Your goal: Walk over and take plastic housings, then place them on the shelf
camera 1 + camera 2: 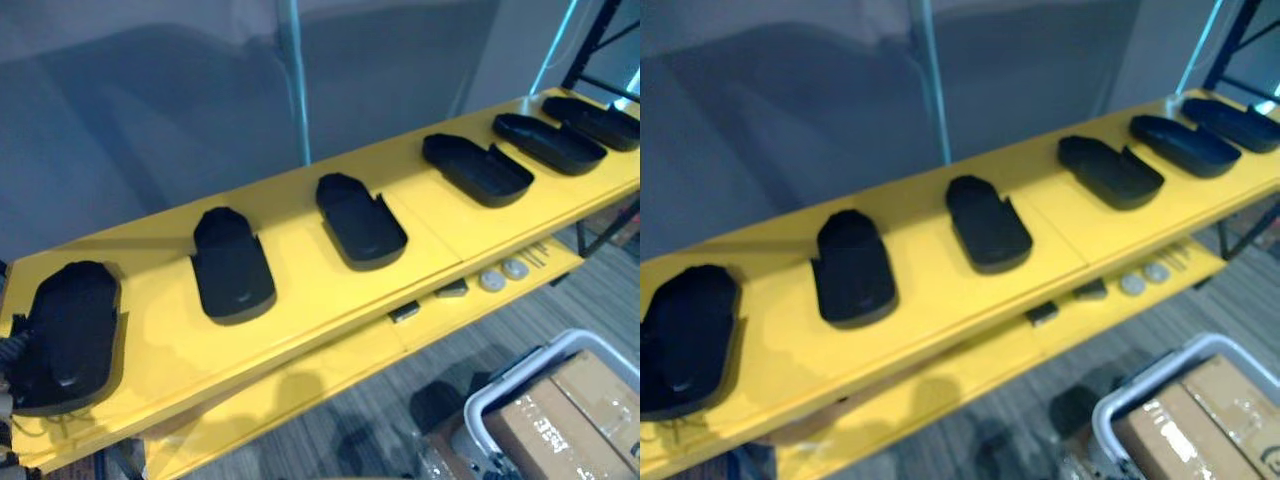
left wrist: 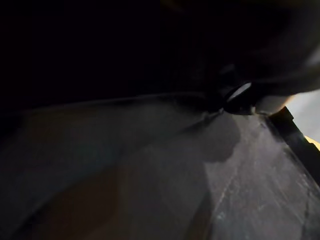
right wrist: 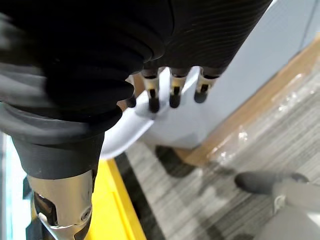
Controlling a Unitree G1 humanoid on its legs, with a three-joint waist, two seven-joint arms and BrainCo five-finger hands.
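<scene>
Six black plastic housings lie in a row along the yellow shelf (image 1: 300, 290), spaced apart, none touching another. The leftmost housing (image 1: 65, 335) sits at the shelf's left end, close to the front edge. The second housing (image 1: 232, 265) and third housing (image 1: 360, 222) lie around the middle. The fourth housing (image 1: 477, 170), fifth housing (image 1: 548, 142) and sixth housing (image 1: 592, 122) run on to the right end, the last two just beside each other.

The left hand (image 2: 250, 97) shows in its wrist view against a dark, scuffed surface; I cannot tell whether it is released or grasping.

The right hand (image 3: 175, 92) hangs off the shelf's edge above grey carpet (image 3: 200, 210), released, with its fingers loose and nothing in them.

Under the shelf's front edge a lower yellow board (image 1: 470, 305) carries two round silver discs (image 1: 502, 274) and two small dark pieces (image 1: 452, 290). On the floor past the shelf's front right stands a white-rimmed crate (image 1: 500, 395) with a cardboard box (image 1: 575, 410) in it. A grey wall (image 1: 150, 100) runs behind the shelf's back edge.
</scene>
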